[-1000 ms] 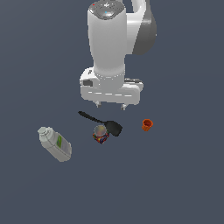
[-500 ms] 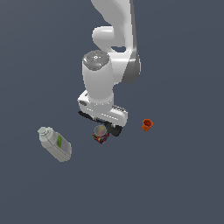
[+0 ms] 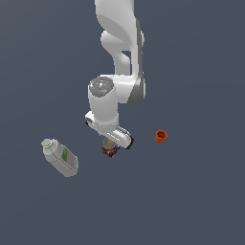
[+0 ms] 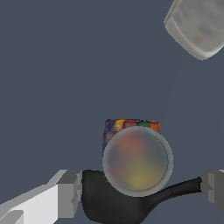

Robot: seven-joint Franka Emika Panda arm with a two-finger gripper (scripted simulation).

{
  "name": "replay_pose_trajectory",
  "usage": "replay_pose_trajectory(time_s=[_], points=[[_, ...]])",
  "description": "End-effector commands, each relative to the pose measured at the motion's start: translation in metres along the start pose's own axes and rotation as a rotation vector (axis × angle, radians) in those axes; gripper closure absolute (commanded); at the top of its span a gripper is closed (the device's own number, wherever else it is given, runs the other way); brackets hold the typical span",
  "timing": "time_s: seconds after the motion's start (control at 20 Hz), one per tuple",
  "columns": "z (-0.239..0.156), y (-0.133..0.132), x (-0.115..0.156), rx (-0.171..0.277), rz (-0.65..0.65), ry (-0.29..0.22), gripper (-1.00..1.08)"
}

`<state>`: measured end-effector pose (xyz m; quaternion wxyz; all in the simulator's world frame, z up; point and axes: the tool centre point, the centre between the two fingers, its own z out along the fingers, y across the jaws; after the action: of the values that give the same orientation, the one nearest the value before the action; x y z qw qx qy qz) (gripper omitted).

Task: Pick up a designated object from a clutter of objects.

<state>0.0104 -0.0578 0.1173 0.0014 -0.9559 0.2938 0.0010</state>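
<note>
The designated object, a short can point(image 4: 137, 160) with a silvery grey round top and a red, blue and yellow side, stands upright on the floor. In the exterior view the can point(image 3: 110, 150) shows just under the lowered white hand point(image 3: 108, 126). My gripper point(image 4: 142, 190) is open, its grey fingers point(image 4: 70, 194) wide apart, with nothing between them. The can is close to the gap and touches neither finger. The black spatula point(image 4: 113, 202) lies against the can, its blade and handle running between the fingers.
A grey-white bottle point(image 3: 61, 157) with a green label lies on its side towards the exterior view's left; its blurred end point(image 4: 199, 26) shows in the wrist view. A tiny orange cup point(image 3: 161, 136) stands towards the exterior view's right.
The arm has come down over the can. The hand now hides most of the spatula in the exterior view. The can, bottle and cup have not moved.
</note>
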Motion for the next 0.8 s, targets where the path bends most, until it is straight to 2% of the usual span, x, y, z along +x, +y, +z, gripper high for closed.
replay_pose_trajectory(time_s=[0.0, 0.4, 0.75], points=[[0.007, 0.003, 0.001, -0.001, 0.021, 0.002, -0.92], [0.014, 0.004, 0.000, -0.002, 0.024, 0.002, -0.92], [0.045, 0.004, 0.000, -0.002, 0.028, 0.002, -0.92]])
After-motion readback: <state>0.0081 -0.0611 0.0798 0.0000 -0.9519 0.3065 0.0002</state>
